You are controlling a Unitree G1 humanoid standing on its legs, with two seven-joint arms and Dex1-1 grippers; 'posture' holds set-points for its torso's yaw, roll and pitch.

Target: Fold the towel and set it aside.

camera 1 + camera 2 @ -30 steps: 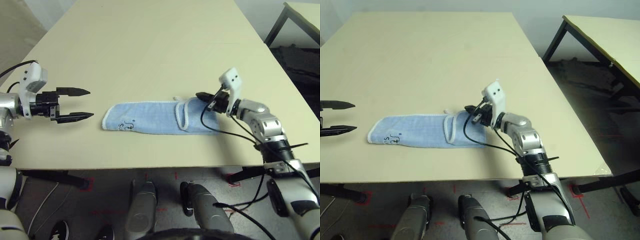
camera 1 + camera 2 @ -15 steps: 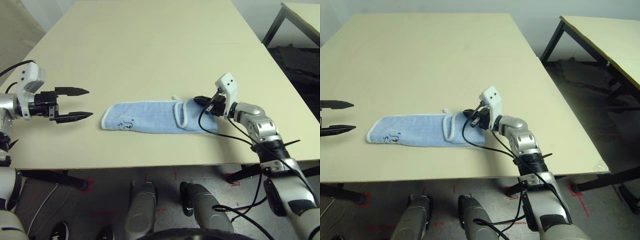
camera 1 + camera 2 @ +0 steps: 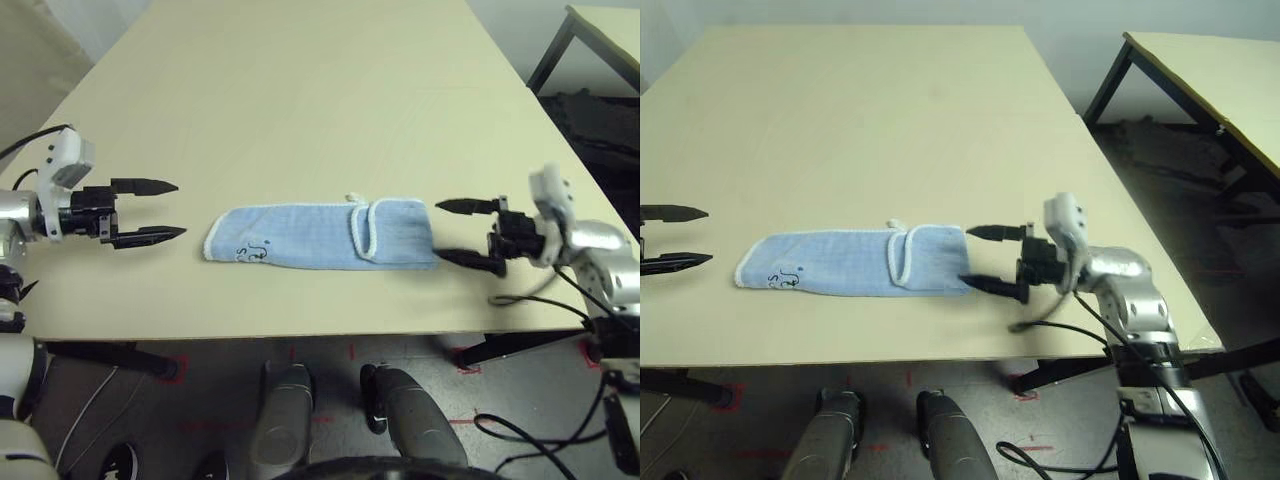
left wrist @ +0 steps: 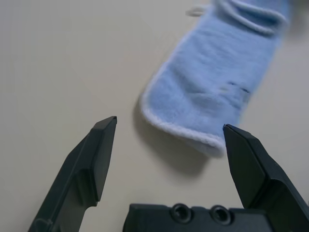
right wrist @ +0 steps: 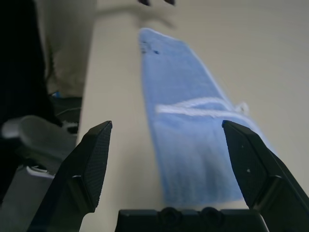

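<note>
With the towel (image 3: 320,236) lying part-folded between my wide-open left gripper (image 3: 150,210) and right gripper (image 3: 462,233), I am judging another fold is needing a fresh grasp.

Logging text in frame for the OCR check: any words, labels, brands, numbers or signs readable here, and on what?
Nothing fully legible.
towel, near its left end: dark embroidered mark, looks like curly letters, perhaps "S" and "J", too small to read for certain.
Floor under the table: red tape marks, corner shapes, not text.
left gripper and right gripper: no markings readable.
</note>
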